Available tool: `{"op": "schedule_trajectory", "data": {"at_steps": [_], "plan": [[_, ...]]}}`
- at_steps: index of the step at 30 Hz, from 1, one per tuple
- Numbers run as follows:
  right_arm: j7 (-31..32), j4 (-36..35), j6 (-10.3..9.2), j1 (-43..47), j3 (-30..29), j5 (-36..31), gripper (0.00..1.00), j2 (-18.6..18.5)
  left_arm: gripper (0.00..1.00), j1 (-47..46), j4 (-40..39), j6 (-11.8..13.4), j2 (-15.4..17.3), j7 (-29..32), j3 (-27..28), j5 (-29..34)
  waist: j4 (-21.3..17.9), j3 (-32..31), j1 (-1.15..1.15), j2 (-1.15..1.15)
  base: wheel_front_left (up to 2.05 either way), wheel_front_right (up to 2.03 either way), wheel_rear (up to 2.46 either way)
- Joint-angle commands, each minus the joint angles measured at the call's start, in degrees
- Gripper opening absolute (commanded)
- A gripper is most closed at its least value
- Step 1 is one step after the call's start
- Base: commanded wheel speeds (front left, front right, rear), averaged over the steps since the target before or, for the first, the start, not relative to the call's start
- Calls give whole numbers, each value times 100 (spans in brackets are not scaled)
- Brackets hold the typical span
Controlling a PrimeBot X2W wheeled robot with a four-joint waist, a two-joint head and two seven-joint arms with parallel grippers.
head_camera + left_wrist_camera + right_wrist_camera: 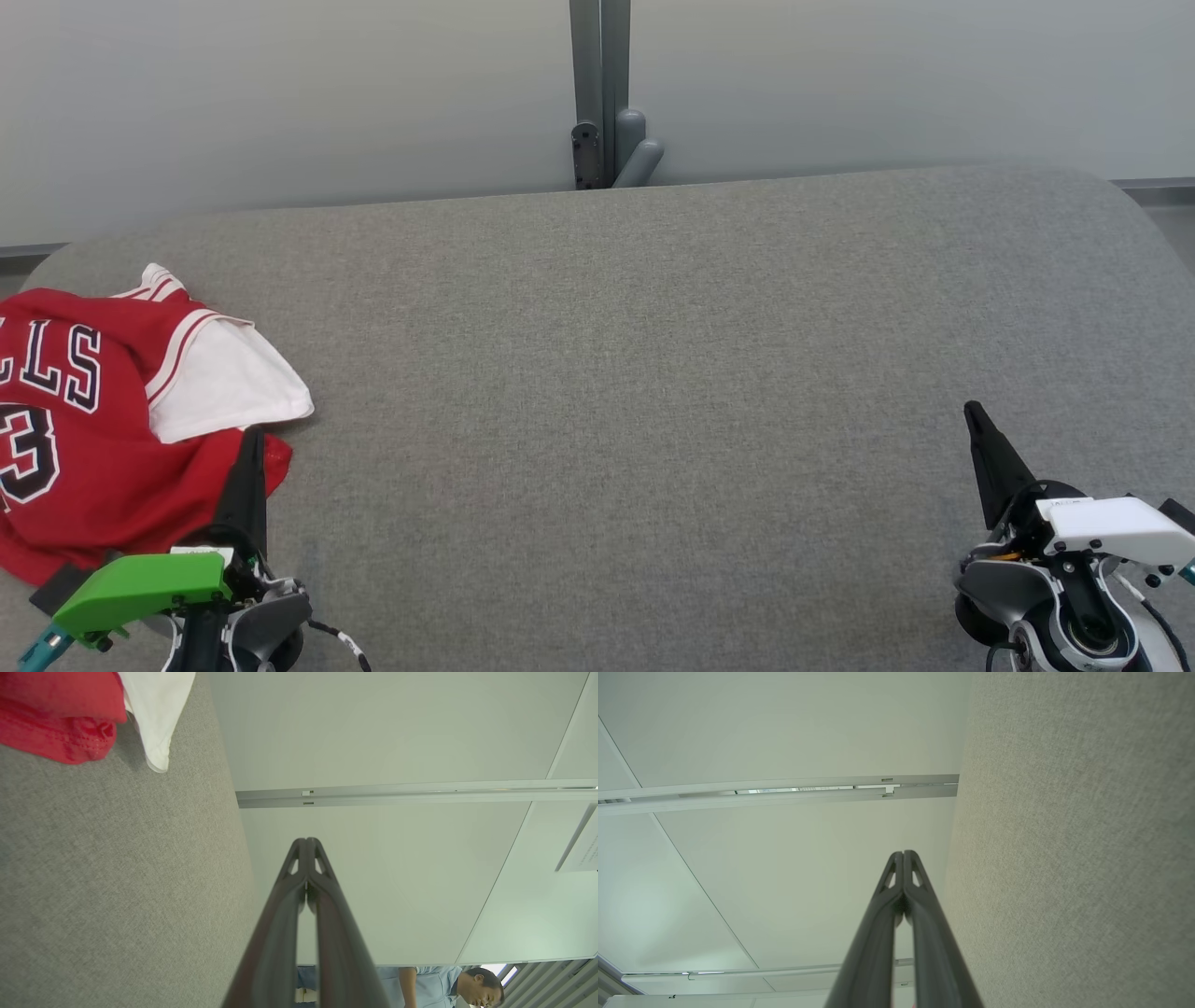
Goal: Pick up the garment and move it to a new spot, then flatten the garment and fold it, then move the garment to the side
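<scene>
- L gripper [250, 446]: fingers pressed together, tips meeting, nothing pinched. In my L wrist view [306, 843] the closed pair points past the surface edge toward the pale wall.
- R gripper [975, 418]: fingers likewise pressed together and holding nothing. Same in the R wrist view [903, 855], with grey fabric along that view's right side.
- Garment [84, 448]: red jersey with white trim and dark lettering and numerals. It lies crumpled at the far L of the surface, partly cut off by the frame edge.
- Garment vs L fingers: in the head view the L fingertip overlaps the jersey's lower R hem. In the L wrist view the red cloth [56, 714] sits up and to the L of the tips, not between them. I can't tell whether they touch.
- Garment vs R fingers: well apart, with the whole width of the surface between.
- White panel [224, 383]: a turned-out part of the jersey on its R side, just beyond the L fingertip. Also in the L wrist view [159, 714].
- Surface [653, 373]: grey woven fabric top with rounded far corners.
- Wrist covers: green [140, 583] on the L arm, white [1116, 527] on the R.
- Grey post [600, 93]: upright against the wall, behind the surface's far edge at ctr.
- Person [439, 982]: light blue shirt, at the bottom edge of the L wrist view.
</scene>
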Motion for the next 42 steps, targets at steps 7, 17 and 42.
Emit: {"op": "schedule_trajectory", "data": {"at_steps": [7,17,42], "plan": [[22,2,2,-64,-14,31,0,-29,0,-84,-26,-28,10,-4,19,37,0,0,0,0,0,0,0],[-5,102,-2,76,12,-1,100,33,100,79,104,8,-23,-1,-25,-2,0,0,0,0,0,0,0],[-630,-359,-1,378,169,-1467,100,27,100,224,8,8,82,-617,-601,926,22,-2,0,0,0,0,0]]}}
